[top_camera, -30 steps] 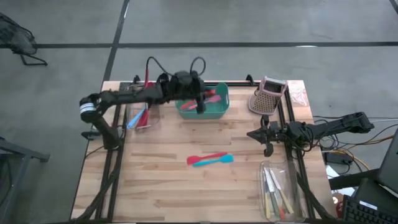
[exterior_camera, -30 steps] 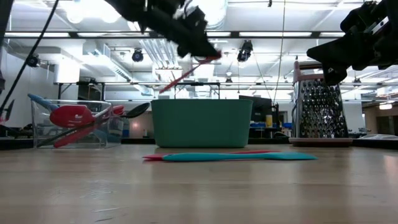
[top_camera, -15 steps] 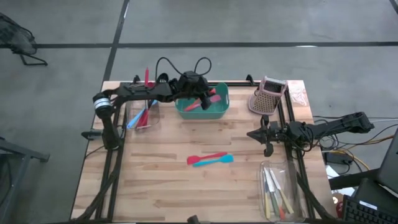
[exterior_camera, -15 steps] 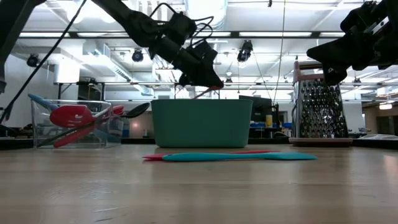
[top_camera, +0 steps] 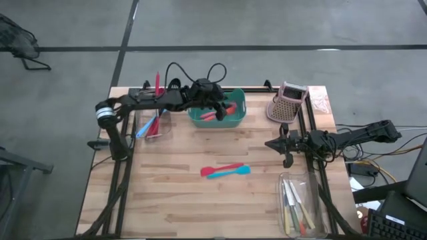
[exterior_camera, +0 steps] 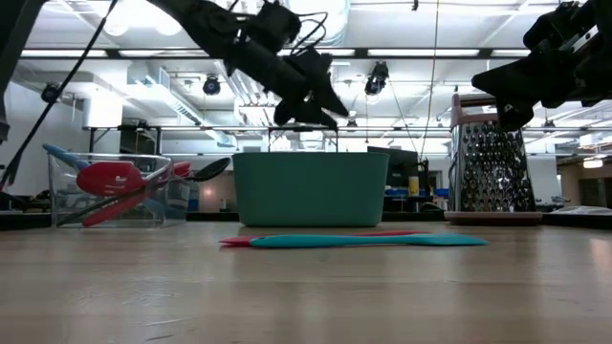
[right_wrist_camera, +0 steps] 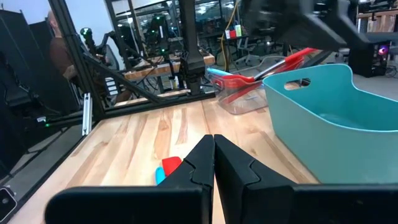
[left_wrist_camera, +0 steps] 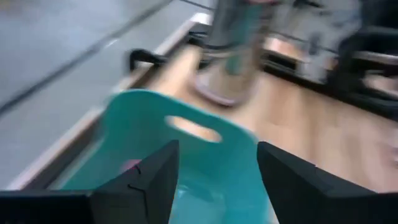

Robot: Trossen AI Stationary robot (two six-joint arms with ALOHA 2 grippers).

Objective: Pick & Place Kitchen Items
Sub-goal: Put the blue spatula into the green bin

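Overhead view looking straight down on the whole tabletop [top_camera: 173, 193], low view level with its surface facing the room behind, left wrist view close over the teal tub [left_wrist_camera: 205, 162] (shared by all four), right wrist view looking across the tabletop.

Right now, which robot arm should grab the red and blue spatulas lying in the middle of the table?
Probably the left gripper: it has just let go over the teal tub, while the right gripper hangs shut and still.

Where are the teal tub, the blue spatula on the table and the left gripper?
teal tub [top_camera: 233, 121]: high view, front right rim.
blue spatula [top_camera: 230, 173]: high view, middle of handle.
left gripper [left_wrist_camera: 214, 180]: left wrist view, between open fingertips.
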